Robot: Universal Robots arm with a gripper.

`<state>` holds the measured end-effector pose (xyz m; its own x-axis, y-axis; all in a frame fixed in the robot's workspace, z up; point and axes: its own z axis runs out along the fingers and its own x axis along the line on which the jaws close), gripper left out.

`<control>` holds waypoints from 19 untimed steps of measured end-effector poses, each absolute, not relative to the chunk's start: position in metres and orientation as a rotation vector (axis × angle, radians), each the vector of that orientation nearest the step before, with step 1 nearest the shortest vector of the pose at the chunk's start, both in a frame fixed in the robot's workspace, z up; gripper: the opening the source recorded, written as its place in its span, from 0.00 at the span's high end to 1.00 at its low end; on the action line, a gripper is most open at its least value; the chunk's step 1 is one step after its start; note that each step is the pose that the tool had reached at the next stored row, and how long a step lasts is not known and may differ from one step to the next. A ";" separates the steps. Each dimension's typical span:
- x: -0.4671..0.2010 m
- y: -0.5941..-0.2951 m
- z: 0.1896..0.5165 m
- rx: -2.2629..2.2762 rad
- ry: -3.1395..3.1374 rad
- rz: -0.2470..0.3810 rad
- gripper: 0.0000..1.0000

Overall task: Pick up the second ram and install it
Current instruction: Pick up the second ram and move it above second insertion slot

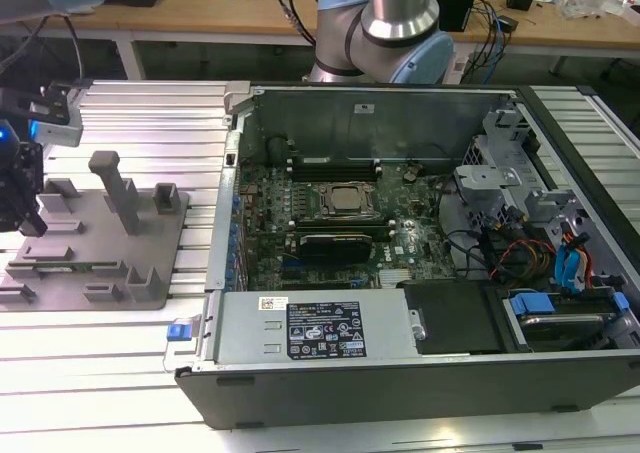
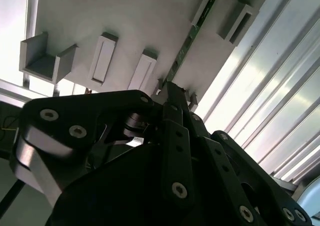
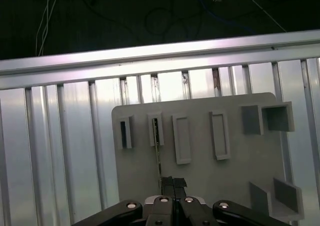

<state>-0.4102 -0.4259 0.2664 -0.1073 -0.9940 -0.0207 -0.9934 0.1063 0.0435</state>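
Ribbed metal tabletop (image 3: 60, 136) carries the gray holder plate (image 3: 200, 186), where I see the second ram (image 3: 157, 146) lying in its slot, not yet lifted, my gripper (image 3: 173, 182) pressed together by one end, well apart from the open computer (image 1: 400, 393).

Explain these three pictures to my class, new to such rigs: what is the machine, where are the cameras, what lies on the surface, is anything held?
This is one robot arm ending in a black gripper. The exterior view, off the arm, shows an open computer case and, at that view's left, a gray holder plate on a ribbed metal table. Both wrist views ride on the arm and look past the gripper at the plate. A thin green stick, the second ram, sits on the plate. The gripper is at its end; whether it grips, I cannot tell.
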 end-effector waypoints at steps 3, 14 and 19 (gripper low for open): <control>-0.410 -0.428 0.261 2.091 -2.325 -0.072 0.92; -0.410 -0.434 0.236 2.095 -2.321 -0.072 0.92; -0.410 -0.434 0.232 2.097 -2.319 -0.072 0.92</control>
